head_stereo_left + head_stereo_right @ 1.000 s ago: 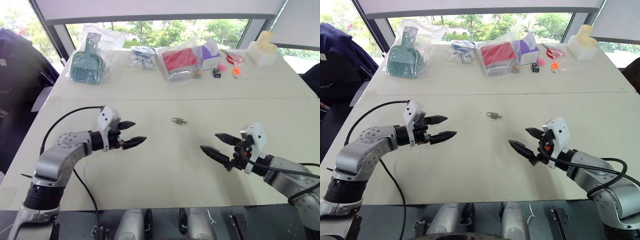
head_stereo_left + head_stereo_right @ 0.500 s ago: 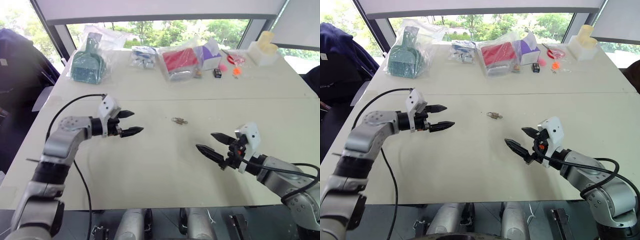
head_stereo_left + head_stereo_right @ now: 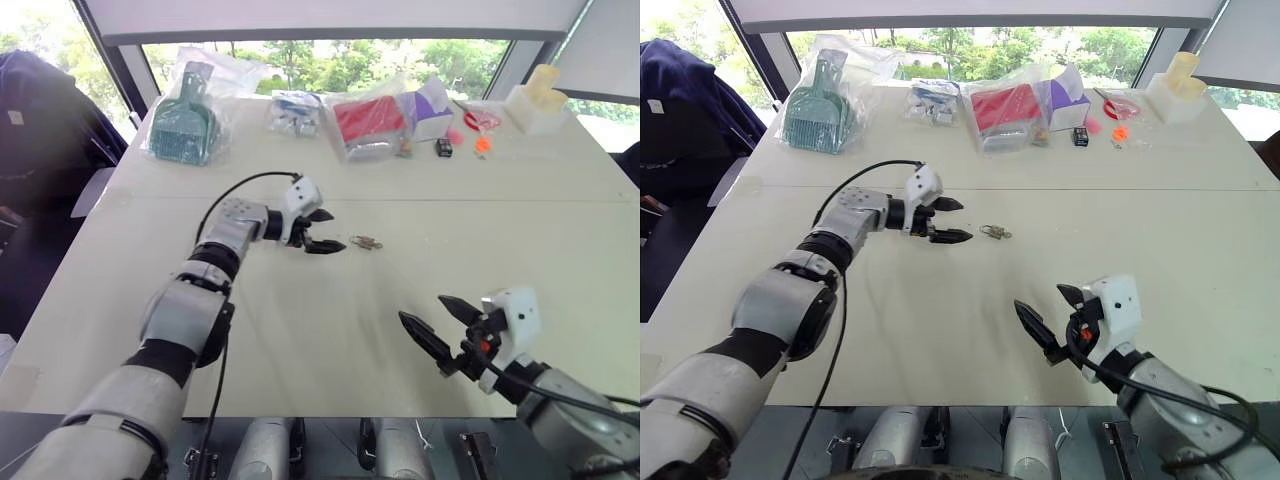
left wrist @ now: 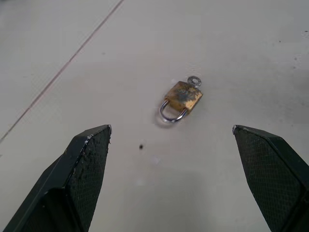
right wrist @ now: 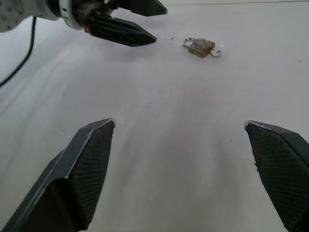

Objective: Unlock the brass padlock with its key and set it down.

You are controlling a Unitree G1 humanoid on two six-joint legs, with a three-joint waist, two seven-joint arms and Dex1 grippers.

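Padlock (image 4: 181, 100) is seen flat on the table (image 3: 320, 330), mid-table just near of the seam line, shackle closed as far as can be told. Key (image 4: 195, 80) is seen at the body end opposite the shackle, its round silver head poking out; whether it is seated in the keyhole cannot be told.

Left gripper (image 3: 327, 231) is held just left of the padlock, fingers apart, nothing held, tips pointed right at it but not touching. In the left wrist view the padlock is framed between the two fingers (image 4: 82, 169), well clear of both.

Right gripper (image 3: 438, 327) is held near the front edge, right of centre, well apart from the padlock, fingers spread wide, empty. In the right wrist view the padlock is seen far ahead, with the left gripper beside it.

Along the far edge are placed a bagged green scoop (image 3: 183, 130), a bag of small parts (image 3: 295, 112), a bagged red box (image 3: 368, 122), a purple carton (image 3: 432, 106), a small black box (image 3: 444, 147), orange bits (image 3: 483, 144) and a cream block (image 3: 540, 100).
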